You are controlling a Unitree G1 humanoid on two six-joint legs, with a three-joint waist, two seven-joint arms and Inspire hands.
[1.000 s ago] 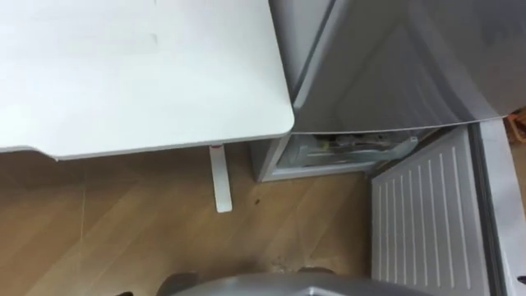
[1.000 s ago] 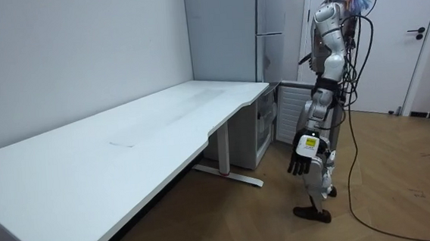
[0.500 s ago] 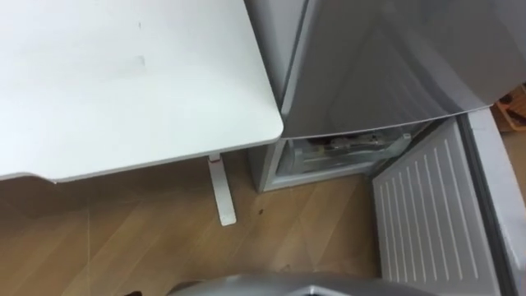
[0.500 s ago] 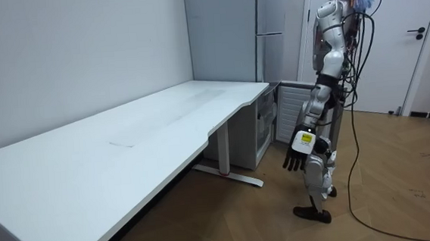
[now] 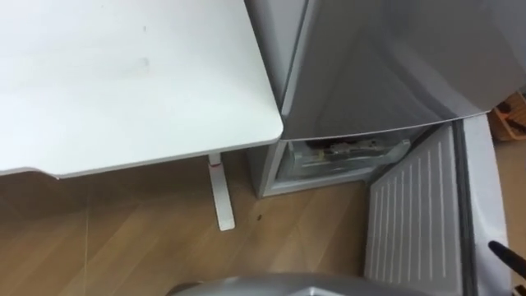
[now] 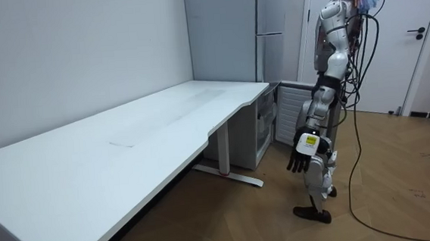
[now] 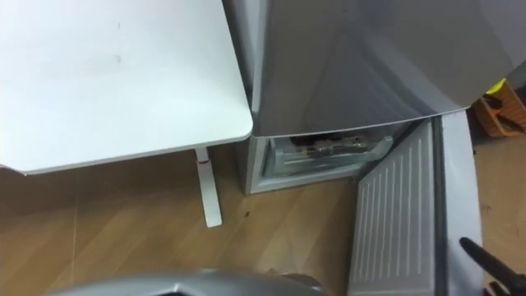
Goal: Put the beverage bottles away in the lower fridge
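Grey tall fridge (image 5: pixel 370 66) beside the white desk (image 5: pixel 123 82); its white, ribbed-lined lower door (image 5: pixel 415 218) stands wide open. Dark shapes (image 5: pixel 329 150) in the clear drawer (image 5: pixel 386 152) may be the drinks. Left hand (image 6: pixel 303 160) hangs loose-fingered, empty; right hand (image 5: pixel 503 252) at the eye view's lower right, grip cannot be told. Judged step: close door. Flat palm on outer face, steady swing.

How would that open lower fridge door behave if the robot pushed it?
It would probably swing, not slide or tip: the lower fridge door stands open from one side of the fridge, so seemingly hinged there. Its ribbed inner face looks moulded and rigid, so likely stiff, not floppy.
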